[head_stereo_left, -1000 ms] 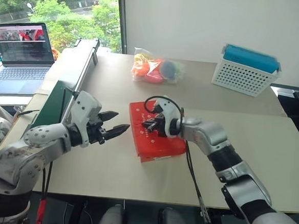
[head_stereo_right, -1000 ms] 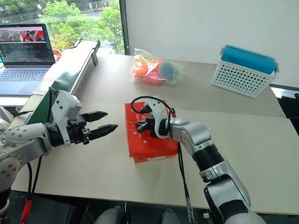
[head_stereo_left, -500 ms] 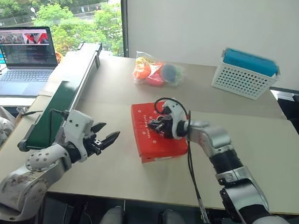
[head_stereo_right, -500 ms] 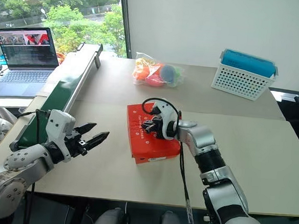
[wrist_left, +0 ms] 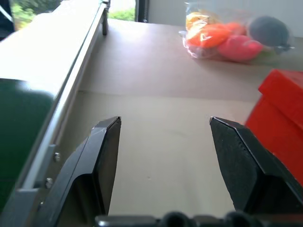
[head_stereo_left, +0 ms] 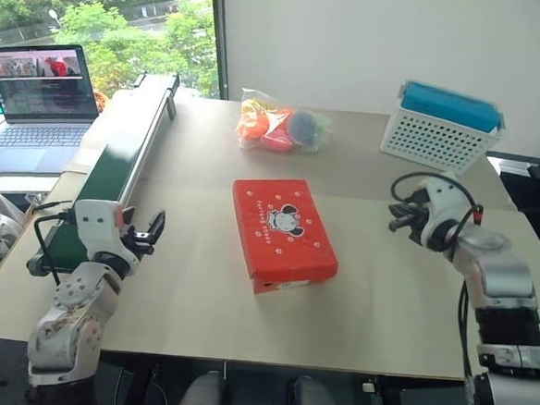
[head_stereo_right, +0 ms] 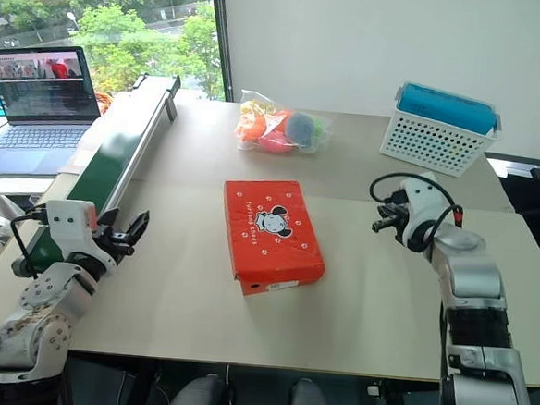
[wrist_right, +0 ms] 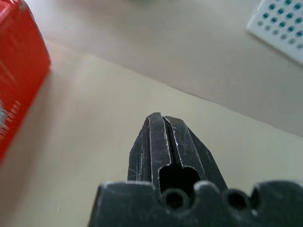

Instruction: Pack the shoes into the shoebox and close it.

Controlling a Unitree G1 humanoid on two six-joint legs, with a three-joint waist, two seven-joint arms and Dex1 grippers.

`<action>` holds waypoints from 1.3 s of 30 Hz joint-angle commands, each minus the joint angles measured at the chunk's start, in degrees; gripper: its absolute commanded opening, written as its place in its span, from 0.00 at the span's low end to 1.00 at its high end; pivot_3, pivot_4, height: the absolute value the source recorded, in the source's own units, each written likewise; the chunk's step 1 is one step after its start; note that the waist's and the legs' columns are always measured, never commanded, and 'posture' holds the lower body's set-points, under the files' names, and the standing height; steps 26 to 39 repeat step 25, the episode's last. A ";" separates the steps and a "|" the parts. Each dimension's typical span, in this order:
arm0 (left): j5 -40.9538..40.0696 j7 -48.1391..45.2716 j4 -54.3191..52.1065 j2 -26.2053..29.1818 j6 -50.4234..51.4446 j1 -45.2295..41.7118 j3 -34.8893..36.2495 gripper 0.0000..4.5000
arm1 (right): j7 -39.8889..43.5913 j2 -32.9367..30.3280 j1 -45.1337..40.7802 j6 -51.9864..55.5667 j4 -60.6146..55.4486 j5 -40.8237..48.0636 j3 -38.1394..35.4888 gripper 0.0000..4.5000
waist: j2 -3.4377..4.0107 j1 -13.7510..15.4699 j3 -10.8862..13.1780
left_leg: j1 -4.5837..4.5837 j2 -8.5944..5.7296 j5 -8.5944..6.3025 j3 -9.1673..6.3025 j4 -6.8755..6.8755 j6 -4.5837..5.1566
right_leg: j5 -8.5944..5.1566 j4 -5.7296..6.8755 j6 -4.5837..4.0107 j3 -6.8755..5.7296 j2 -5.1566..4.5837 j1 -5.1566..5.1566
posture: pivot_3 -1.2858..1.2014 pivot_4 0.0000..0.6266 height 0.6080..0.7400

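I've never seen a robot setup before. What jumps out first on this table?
The closed red shoebox with a cartoon animal on its lid sits mid-table. Behind it lies a bag of colourful toys, and a white perforated basket stands at the far right. The left tool and right tool flank the box, touching nothing.

**Soft daylight from the window, wrist views blurred up close**

Daylight enters through the window [head_stereo_left: 107,15] at the far left, lighting the tabletop [head_stereo_left: 200,281] evenly and brightly. The shoebox [head_stereo_left: 283,231] casts only a faint, soft shadow at its near edge. The head views are sharp, with no harsh glare. In the left wrist view, the bag of toys [wrist_left: 236,35] is out of focus. In the right wrist view, the basket [wrist_right: 279,21] is blurred.
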 commanded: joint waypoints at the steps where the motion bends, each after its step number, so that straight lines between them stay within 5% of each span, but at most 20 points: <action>1: 3.26 1.52 3.08 -1.63 -5.46 -0.04 0.32 0.71 | -1.95 2.30 0.97 -4.63 -1.18 -1.34 -1.45 0.01 | 0.00 -0.18 0.00 | -0.01 0.01 0.00 0.05 0.00 0.00 | 0.00 0.01 0.01 0.07 0.02 -0.04 | 0.52 0.24 1.00; 39: 4.81 -5.10 5.98 -3.08 -9.32 -1.00 -3.66 0.71 | -6.71 4.97 -1.29 -5.35 4.92 -2.40 -5.30 0.01 | -0.01 0.16 0.01 | -0.09 0.04 0.00 0.09 0.02 0.00 | 0.03 0.04 0.04 0.09 0.02 -0.11 | 0.52 0.24 1.00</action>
